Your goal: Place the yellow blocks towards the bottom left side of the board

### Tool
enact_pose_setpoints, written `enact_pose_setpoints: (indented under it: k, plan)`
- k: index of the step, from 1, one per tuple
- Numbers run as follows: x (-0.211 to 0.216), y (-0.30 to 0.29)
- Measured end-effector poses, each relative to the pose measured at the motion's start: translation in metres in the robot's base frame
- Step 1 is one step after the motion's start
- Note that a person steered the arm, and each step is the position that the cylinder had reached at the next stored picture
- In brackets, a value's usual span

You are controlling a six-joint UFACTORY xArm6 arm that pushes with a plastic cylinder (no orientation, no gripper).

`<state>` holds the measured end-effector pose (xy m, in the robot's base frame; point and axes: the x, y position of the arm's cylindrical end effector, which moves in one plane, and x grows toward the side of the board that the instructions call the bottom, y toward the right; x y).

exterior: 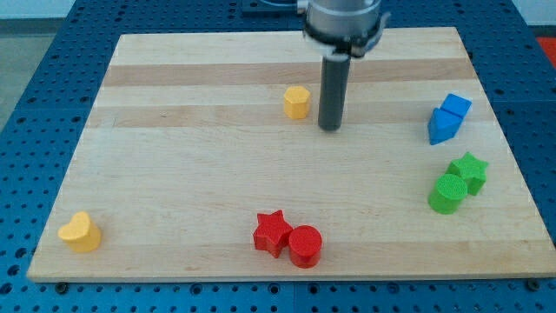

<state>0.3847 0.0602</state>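
Observation:
A yellow hexagon block (297, 102) sits in the upper middle of the wooden board (174, 174). A yellow heart block (80, 232) lies near the board's bottom left corner. My tip (329, 128) rests on the board just to the right of the yellow hexagon, a small gap apart from it. The dark rod rises from the tip to the arm's grey body at the view's top.
A red star (272, 232) and a red cylinder (305, 246) touch near the bottom middle. A blue cube (455, 107) and a blue wedge-like block (442, 127) sit at the right. A green star (469, 170) and a green cylinder (447, 193) lie below them.

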Motion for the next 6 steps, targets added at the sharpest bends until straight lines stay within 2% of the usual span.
enact_pose_setpoints:
  k: [1,3,4,5,6]
  plan:
    - [-0.032,-0.014]
    - [-0.020,-0.104]
    - [0.005,-0.135]
    - [0.021,-0.122]
    - [0.023,-0.084]
